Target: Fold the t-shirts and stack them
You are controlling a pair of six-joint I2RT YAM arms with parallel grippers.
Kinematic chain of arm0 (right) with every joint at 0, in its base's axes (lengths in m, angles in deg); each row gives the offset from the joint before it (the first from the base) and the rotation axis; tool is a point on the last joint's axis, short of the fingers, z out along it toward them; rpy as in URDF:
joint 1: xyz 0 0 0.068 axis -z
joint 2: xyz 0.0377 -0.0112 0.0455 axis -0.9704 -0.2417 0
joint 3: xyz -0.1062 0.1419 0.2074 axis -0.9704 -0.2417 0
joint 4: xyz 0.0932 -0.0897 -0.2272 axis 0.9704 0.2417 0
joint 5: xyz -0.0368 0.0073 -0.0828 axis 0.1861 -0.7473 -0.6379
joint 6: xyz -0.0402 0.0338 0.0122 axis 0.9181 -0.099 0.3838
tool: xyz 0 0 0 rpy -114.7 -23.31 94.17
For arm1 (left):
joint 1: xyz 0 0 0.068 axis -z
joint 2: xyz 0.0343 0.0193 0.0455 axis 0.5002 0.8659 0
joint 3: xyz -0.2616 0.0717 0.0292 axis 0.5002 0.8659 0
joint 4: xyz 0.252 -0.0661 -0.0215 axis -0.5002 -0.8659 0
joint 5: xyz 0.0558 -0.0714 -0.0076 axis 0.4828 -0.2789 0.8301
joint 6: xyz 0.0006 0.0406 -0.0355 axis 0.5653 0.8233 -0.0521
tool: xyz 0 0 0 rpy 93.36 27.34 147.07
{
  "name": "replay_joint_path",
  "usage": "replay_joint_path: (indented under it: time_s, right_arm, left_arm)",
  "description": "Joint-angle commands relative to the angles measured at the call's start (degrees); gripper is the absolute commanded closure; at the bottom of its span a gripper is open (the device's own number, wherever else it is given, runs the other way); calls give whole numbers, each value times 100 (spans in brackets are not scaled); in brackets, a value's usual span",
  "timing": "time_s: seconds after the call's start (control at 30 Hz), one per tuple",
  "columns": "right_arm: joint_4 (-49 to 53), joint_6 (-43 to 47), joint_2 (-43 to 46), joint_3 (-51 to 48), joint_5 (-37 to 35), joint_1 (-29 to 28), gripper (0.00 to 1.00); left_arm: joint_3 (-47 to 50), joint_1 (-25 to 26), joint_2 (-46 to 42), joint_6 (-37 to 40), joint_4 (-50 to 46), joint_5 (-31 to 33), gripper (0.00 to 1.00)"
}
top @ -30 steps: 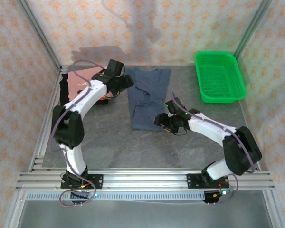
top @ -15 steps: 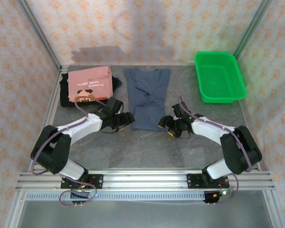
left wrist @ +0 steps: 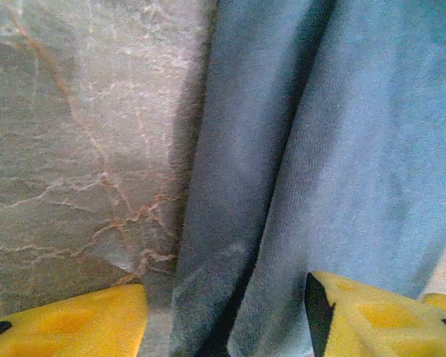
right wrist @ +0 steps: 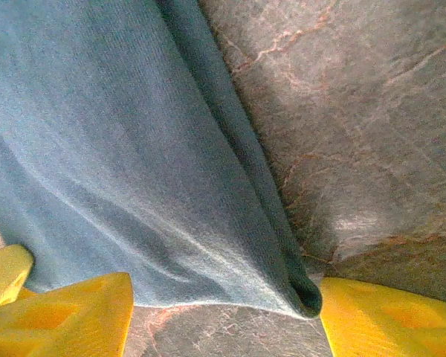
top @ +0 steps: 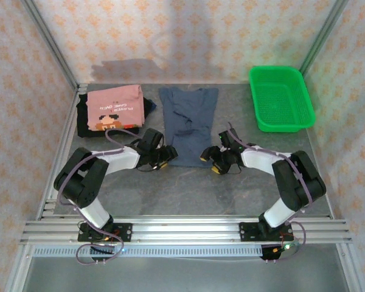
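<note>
At the near hem, mid-table: plain slate-blue cloth t-shirt [top: 188, 121] lies narrowed lengthwise on the grey stone-patterned table [top: 188, 188], long axis running near to far.
Lie from the grippers: the shirt stretches away to the far side of both. The left gripper [top: 163, 157] sits at its near-left corner and the right gripper [top: 213, 159] at its near-right corner, equally close.
Left gripper: jaws apart, yellow fingertips [left wrist: 67, 323] straddling the shirt's left folded edge; cloth lies between them, unpinched.
Right gripper: jaws apart, yellow fingertips [right wrist: 67, 316] either side of the near-right corner; nothing held.
Stack: folded salmon-pink printed t-shirt [top: 112, 106] on black t-shirt [top: 83, 121], far left.
Judgement: closing on both corners looks next.
</note>
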Motion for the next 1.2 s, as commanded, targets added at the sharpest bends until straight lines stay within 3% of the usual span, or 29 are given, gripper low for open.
replay_joint_path:
  time_s: [0.0,0.17,0.27,0.43,0.57,0.9,1.17]
  right_arm:
    - [-685,72,-490,230,-191,-23,33]
    - [-634,65,-789,524,-244,-23,39]
    - [-478,74,-986,842,-249,-23,48]
    - [-141,102,-1183,1296,-188,-19,80]
    - [55,115,-990,1249,-193,-21,98]
    - [521,-61,339,500,-201,-181,100]
    - [1092,-444,1653,-137,-359,-715,100]
  left_arm:
    - [108,64,137,-122,279,142,41]
    - [-142,149,429,-167,310,217,48]
    - [-459,239,650,-73,95,258,60]
    - [-889,275,651,250,-707,616,85]
    - [-918,293,316,478,-1279,1006,100]
    - [-135,518,-905,275,-1643,1434,100]
    - [462,1150,-2209,-159,-2053,1723,100]
